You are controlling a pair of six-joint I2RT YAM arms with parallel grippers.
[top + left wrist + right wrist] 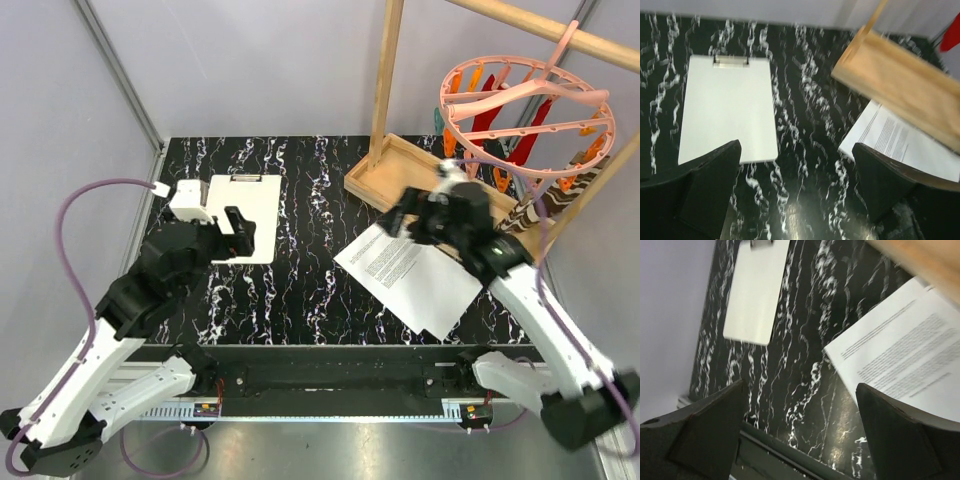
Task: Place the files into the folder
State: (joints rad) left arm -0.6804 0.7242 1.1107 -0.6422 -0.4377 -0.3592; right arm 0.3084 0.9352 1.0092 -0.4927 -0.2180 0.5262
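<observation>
The folder (250,205) is a plain white board with a metal clip (246,178) on its far edge, lying flat at the back left of the table. It also shows in the left wrist view (727,107) and the right wrist view (756,292). The files (415,275) are white printed sheets lying askew right of centre, also seen in the left wrist view (900,142) and the right wrist view (905,355). My left gripper (238,232) is open and empty above the folder's near edge. My right gripper (405,222) is open and empty above the files' far corner.
A shallow wooden tray (400,180) with an upright wooden post (385,85) stands at the back right, touching the files' far edge. A pink round hanger (520,105) with coloured clips hangs over the right side. Grey walls close the left and back.
</observation>
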